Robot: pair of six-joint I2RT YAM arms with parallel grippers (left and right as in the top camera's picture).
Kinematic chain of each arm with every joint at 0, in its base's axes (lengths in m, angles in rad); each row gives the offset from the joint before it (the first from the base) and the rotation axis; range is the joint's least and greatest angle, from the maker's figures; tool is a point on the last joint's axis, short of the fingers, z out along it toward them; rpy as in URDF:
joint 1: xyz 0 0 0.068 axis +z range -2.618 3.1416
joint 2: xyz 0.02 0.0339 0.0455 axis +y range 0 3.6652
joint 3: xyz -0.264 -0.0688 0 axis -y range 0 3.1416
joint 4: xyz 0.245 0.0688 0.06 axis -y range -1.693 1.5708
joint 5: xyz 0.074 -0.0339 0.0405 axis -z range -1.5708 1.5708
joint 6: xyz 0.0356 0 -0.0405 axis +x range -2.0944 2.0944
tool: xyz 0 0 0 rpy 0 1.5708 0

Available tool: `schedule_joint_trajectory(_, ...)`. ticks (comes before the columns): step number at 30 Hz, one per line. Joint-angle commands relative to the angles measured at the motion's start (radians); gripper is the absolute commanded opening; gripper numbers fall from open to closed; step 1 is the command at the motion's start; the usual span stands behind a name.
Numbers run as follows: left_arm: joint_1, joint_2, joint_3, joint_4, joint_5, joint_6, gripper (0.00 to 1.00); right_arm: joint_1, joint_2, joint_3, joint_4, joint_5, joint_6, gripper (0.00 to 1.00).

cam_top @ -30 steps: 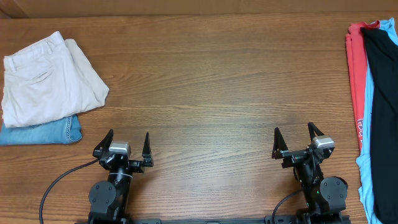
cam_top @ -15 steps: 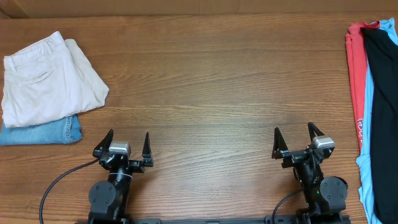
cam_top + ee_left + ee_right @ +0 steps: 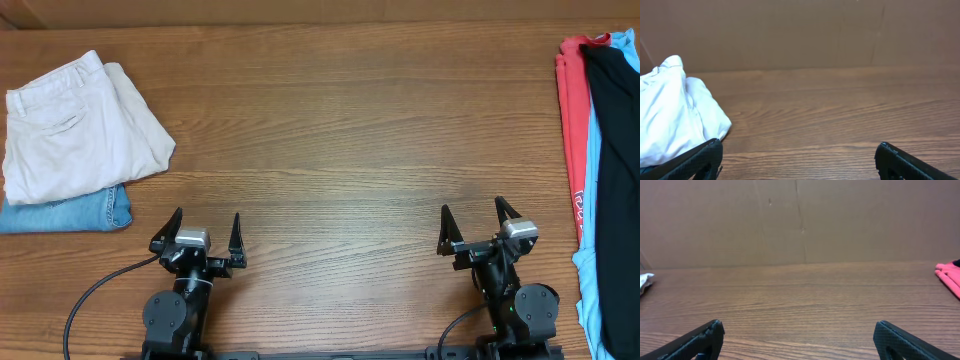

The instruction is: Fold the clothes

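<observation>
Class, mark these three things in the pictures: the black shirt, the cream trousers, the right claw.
black shirt (image 3: 618,160), overhead view, middle of its visible fabric.
cream trousers (image 3: 70,125), overhead view, centre of the folded top.
right claw (image 3: 472,206), overhead view, midway between its fingertips.

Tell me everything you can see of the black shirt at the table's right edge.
The black shirt is plain, dark, soft-looking fabric, spread flat, running lengthwise away from the arms and cut off by the overhead frame's right edge. It lies on a light-blue garment, which overlaps a red garment. No tag or print shows. Nothing grips it; the right gripper, jaws open, stands apart to its left.
</observation>
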Motion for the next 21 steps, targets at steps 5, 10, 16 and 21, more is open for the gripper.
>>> schedule_joint_trajectory(5, 0.005, -0.01, -0.006, 0.001, 0.019, -0.069, 1.0, 0.005, -0.006, -0.007, 0.002, 0.002, 0.064, 1.0)
schedule_joint_trajectory(10, 0.005, -0.007, 0.056, -0.07, 0.064, -0.094, 1.0, 0.005, -0.004, 0.064, -0.075, 0.057, 0.079, 1.0)
schedule_joint_trajectory(16, 0.005, 0.07, 0.211, -0.192, 0.054, -0.112, 1.0, 0.005, 0.059, 0.207, -0.159, 0.127, 0.079, 1.0)
schedule_joint_trajectory(21, 0.005, 0.23, 0.354, -0.233, 0.051, -0.112, 1.0, 0.005, 0.204, 0.367, -0.231, 0.16, 0.082, 1.0)
